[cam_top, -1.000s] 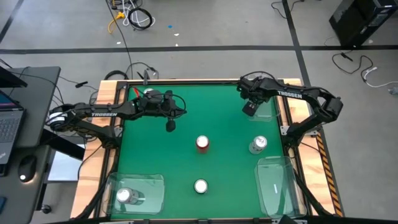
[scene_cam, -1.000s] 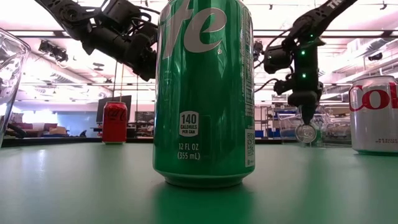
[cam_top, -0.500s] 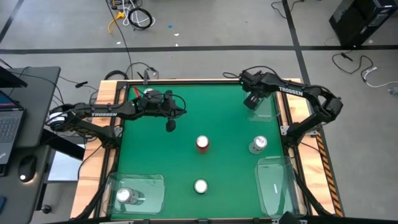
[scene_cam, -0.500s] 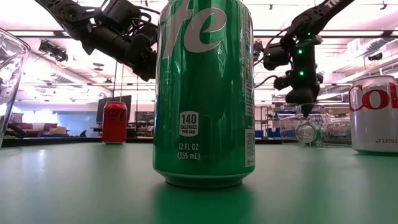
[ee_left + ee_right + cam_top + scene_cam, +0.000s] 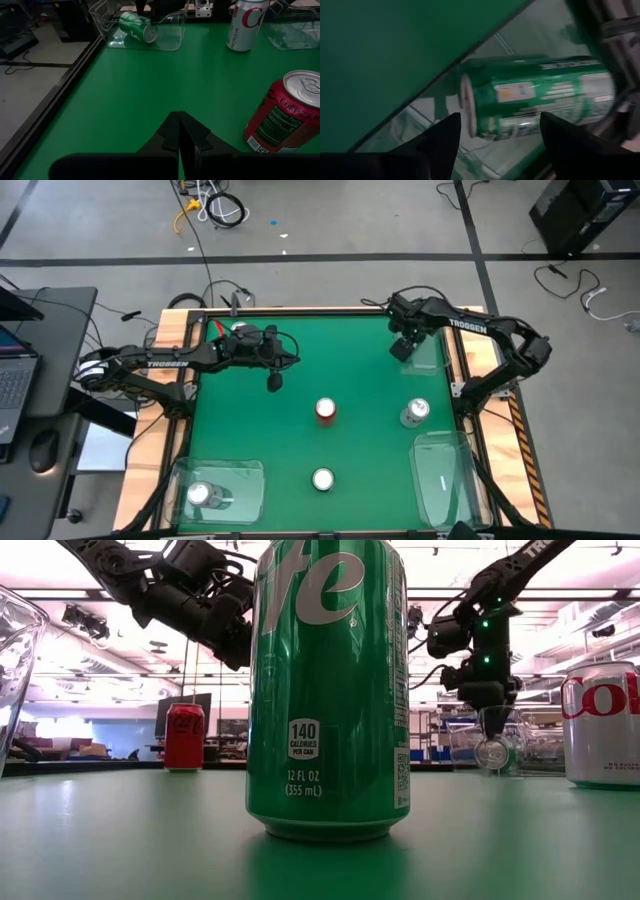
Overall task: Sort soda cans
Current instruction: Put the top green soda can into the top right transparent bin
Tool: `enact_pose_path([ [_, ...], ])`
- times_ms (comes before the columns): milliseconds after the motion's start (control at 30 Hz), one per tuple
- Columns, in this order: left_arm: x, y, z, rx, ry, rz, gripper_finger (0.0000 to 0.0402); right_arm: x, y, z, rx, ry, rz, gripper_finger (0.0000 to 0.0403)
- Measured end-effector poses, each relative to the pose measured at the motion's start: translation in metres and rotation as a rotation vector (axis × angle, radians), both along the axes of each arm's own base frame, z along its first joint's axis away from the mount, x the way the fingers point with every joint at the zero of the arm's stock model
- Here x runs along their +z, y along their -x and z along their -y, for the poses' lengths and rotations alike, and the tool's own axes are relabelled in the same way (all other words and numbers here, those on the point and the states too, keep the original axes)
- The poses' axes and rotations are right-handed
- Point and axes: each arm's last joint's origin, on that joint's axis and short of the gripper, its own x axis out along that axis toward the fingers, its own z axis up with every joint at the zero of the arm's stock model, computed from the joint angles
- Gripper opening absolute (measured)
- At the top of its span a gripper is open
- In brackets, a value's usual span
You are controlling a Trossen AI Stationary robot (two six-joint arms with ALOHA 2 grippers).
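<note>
Since a second ago, the right gripper (image 5: 400, 348) has been hovering, fingers spread and empty, above a green can (image 5: 535, 95) lying on its side in the two-o'clock bin (image 5: 432, 358) on the worktop (image 5: 300, 360).

The green felt-topped table (image 5: 250, 420) (wood-framed) carries a red can (image 5: 325, 410), green can (image 5: 322, 479), silver can (image 5: 415, 413) and clear plastic bins (image 5: 445, 480), all beyond the left gripper (image 5: 274, 383).

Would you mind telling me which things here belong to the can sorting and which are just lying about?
Job: red can, silver can, standing green can, lying green can, binned can, clear bins.
Lying about: laptop, floor cables.
</note>
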Motion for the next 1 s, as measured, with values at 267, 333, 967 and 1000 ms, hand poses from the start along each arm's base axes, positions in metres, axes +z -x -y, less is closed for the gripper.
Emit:
enact_pose_path([
  [267, 0.000, 0.000, 0.000, 0.000, -0.001, 0.000, 0.0002, -0.008, 0.004, -0.002, -0.003, 0.057, -0.063, 0.0258],
  [333, 0.000, 0.000, 0.000, 0.000, 0.000, 0.000, 0.0002, -0.005, 0.003, 0.000, -0.010, 0.098, -0.085, 0.0255],
  [967, 0.000, 0.000, 0.000, 0.001, 0.002, 0.001, 0.0002, 0.015, 0.013, 0.020, -0.115, 0.334, -0.260, 0.0236],
  [1000, 0.000, 0.000, 0.000, 0.001, 0.001, 0.001, 0.0002, 0.015, 0.014, 0.021, -0.124, 0.334, -0.259, 0.0236],
])
